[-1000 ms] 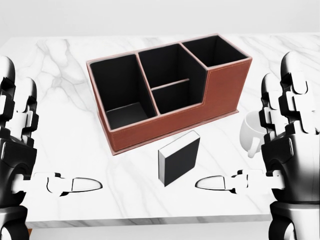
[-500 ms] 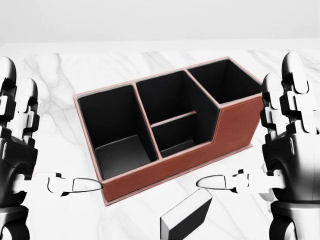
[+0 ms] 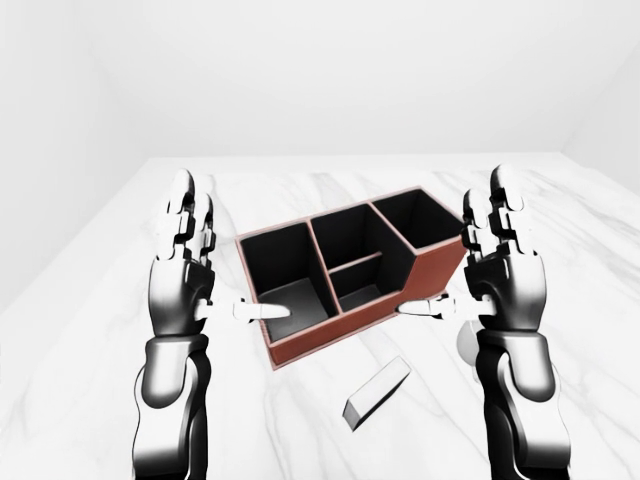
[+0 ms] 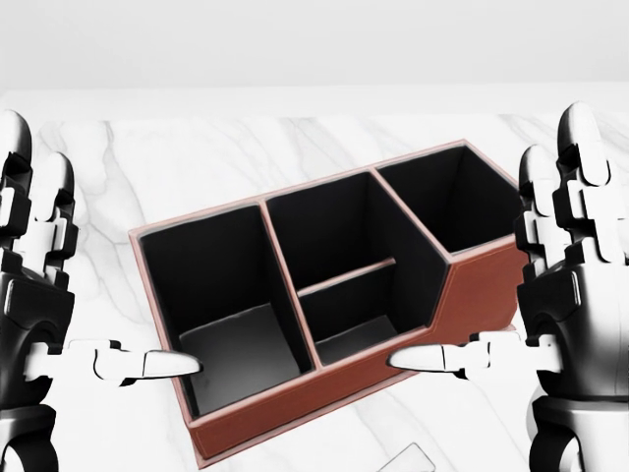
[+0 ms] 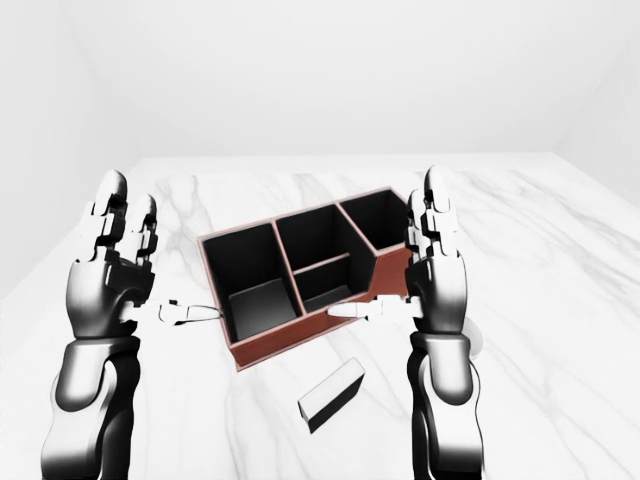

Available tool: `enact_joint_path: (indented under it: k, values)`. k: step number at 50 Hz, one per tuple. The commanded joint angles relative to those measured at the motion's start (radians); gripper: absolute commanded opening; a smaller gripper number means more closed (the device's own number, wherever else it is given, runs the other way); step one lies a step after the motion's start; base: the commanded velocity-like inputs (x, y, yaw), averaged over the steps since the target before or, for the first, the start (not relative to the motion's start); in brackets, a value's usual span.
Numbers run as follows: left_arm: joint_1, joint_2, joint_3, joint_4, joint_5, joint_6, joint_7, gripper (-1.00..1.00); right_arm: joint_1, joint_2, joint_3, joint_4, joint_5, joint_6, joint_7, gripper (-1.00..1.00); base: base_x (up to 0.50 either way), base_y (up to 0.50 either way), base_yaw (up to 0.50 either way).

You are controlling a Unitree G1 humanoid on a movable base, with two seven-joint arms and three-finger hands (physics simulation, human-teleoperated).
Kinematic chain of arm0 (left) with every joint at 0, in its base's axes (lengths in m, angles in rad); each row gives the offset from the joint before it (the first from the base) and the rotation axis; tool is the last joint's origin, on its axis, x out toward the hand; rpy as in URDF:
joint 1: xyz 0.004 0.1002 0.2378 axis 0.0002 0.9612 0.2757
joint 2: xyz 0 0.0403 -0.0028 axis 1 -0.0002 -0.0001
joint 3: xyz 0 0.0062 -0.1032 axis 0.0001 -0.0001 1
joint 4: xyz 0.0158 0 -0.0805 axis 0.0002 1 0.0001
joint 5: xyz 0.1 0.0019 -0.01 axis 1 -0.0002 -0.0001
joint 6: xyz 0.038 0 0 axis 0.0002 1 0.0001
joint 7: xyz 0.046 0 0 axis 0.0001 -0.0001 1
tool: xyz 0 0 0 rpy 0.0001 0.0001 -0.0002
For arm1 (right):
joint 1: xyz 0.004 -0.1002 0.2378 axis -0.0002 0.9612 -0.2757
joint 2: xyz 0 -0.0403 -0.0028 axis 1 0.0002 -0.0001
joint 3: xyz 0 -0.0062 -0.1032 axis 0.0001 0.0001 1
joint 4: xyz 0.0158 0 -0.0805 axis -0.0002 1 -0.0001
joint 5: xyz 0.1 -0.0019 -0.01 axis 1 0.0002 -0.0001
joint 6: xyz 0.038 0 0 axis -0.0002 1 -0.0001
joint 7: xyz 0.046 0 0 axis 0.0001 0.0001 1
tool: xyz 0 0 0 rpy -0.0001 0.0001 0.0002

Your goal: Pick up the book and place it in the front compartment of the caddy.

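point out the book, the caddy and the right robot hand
book (image 3: 377, 394), left-eye view, on its long pale edge
caddy (image 4: 295, 405), head view, on its brown outer wall
right robot hand (image 3: 505, 280), left-eye view, on the silver palm

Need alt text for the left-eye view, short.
A brown caddy with black compartments sits on a white marble table, a dark book lying below it. The open left hand and right hand are raised either side, holding nothing.

The light is bright, even and diffuse, with only soft shadows on the white marble bench (image 3: 300, 420). All pictures are sharp, without glare, blur or edge distortion.
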Motion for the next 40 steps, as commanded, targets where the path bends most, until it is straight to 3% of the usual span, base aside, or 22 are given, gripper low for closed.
enact_joint_path:
  k: [1,20,40]
  values:
    - [0.003,0.000,0.000,-0.001,0.000,0.000,0.000,1.00,-0.004,-0.001,0.001,0.009,-0.010,0.000,-0.010,1.00,0.06,0.00,0.00]
    - [0.000,0.001,0.002,0.002,-0.002,0.000,0.000,1.00,-0.010,-0.003,0.000,-0.008,-0.011,0.000,-0.002,1.00,0.00,0.00,0.00]
    - [-0.005,0.005,0.009,0.007,-0.005,0.000,0.000,1.00,-0.013,-0.011,0.038,-0.099,-0.113,0.000,0.033,1.00,0.00,0.00,0.00]
